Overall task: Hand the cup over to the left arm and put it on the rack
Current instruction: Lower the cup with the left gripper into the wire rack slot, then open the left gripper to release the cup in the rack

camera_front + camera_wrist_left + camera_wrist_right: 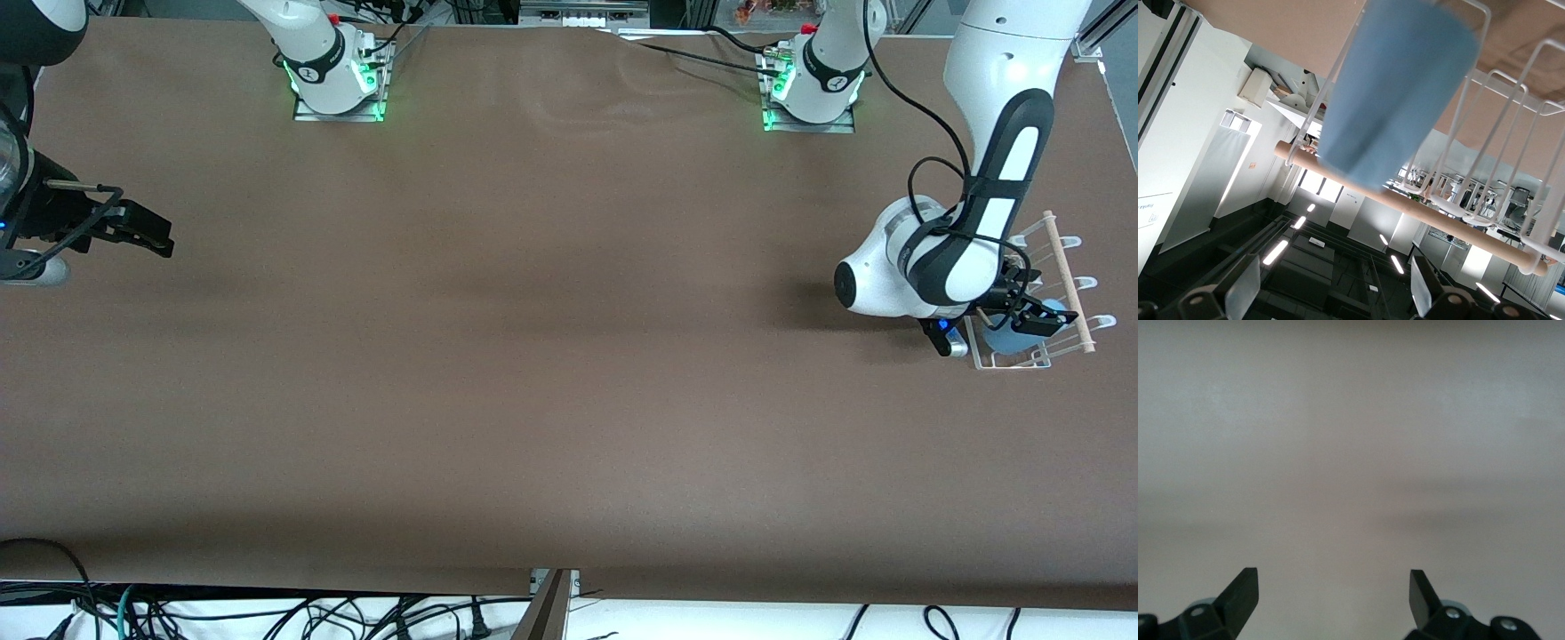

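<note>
- Left gripper (pixel 1031 317) at the rack, fingers (pixel 1238 293) spread apart, clear of the small light-blue tapered plastic cup (pixel 1395 93).
- Cup resting among the looped prongs of the white wire rack (pixel 1058 293), against its pale wooden rod (pixel 1405 203), toward the left arm's end of the brown table (pixel 533 356).
- Right gripper (pixel 1333 597) waiting over bare table at the right arm's end, fingers wide apart, holding nothing.
</note>
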Robot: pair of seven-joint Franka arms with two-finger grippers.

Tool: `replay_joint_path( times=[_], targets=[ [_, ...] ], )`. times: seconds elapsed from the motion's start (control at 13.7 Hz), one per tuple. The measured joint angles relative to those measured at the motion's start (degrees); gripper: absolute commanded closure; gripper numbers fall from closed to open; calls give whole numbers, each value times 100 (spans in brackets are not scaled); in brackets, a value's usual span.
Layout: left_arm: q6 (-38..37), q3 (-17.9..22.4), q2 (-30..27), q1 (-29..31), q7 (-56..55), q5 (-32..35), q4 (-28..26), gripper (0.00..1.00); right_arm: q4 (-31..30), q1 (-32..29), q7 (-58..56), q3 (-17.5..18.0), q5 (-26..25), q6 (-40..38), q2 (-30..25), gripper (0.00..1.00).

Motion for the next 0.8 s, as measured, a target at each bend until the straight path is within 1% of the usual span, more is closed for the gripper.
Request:
replay_joint_path(
  times=[0.44,0.51,0.58,0.66,0.8],
  targets=[
    [0,9,-46,19,-51,-57,81,0,0,0,0,0,0,0,0,0],
    [-1,8,-82,20,-70,-283,149,0,0,0,0,0,0,0,0,0],
    [-2,8,-121,16,-73,-679,286,0,0,0,-1,0,0,0,0,0],
    [-13,1,-173,6,-73,-1100,456,0,0,0,-1,0,0,0,0,0],
    [-159,-95,-301,-6,-73,-2144,901,0,0,0,-1,0,0,0,0,0]
  ],
)
